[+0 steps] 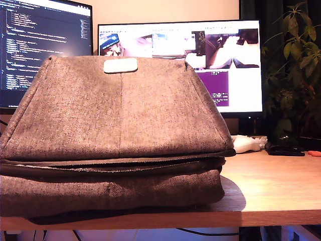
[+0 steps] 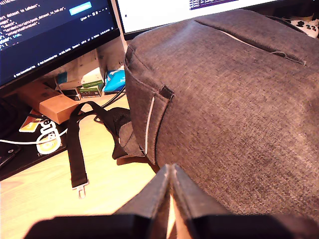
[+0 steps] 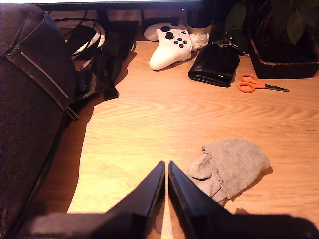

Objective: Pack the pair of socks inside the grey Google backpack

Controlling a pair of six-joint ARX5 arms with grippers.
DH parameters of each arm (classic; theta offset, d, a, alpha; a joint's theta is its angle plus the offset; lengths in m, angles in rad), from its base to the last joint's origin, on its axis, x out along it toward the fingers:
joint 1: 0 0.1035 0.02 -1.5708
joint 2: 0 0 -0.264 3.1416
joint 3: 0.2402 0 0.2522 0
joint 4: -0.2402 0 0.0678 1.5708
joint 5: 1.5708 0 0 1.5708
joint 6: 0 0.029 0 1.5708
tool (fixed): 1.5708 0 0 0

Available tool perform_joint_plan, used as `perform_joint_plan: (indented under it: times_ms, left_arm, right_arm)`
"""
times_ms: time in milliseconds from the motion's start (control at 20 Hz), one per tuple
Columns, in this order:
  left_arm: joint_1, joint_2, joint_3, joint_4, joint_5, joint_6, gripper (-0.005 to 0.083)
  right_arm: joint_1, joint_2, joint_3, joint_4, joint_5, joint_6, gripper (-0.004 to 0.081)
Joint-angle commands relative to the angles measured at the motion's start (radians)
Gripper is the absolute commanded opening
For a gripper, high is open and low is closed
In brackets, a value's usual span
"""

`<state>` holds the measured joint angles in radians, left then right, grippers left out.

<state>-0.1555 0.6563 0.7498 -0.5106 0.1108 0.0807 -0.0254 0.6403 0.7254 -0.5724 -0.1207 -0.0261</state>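
The grey Google backpack (image 1: 115, 115) lies flat on the wooden desk and fills most of the exterior view, its pale patch (image 1: 120, 65) near the top. In the first wrist view my first gripper (image 2: 171, 170) is shut and empty, its tips right at the backpack (image 2: 234, 104) side wall. The pair of socks (image 3: 232, 167) lies as a small grey knit heap on the bare desk. My second gripper (image 3: 166, 168) is shut and empty just beside the heap, with the backpack (image 3: 30, 114) off to the other side. Neither gripper nor the socks show in the exterior view.
A white game controller (image 3: 172, 47), a black wallet (image 3: 214, 64) and orange scissors (image 3: 254, 84) lie farther back on the desk (image 3: 149, 124), beside a plant pot (image 3: 284, 55). Black backpack straps (image 2: 77, 144) trail near boxes under two monitors (image 1: 220, 60).
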Motion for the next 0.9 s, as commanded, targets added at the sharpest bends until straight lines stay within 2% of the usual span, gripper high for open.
perform_joint_plan:
  times_ms: [0,500,850]
  left_arm:
    - [-0.002,-0.002,-0.011,-0.022,0.005,-0.003,-0.0019]
    - [-0.002,-0.002,-0.011,-0.021,0.01,-0.003,-0.0019]
    - [-0.003,0.005,-0.011,-0.021,0.14,-0.001,-0.0019]
  right_arm:
    - [-0.002,-0.002,-0.003,-0.019,0.0,-0.001,-0.0011]
    - [-0.002,-0.002,-0.003,-0.017,0.0,-0.005,-0.0011]
    - [-0.001,-0.002,-0.003,-0.112,-0.016,-0.014,-0.0011]
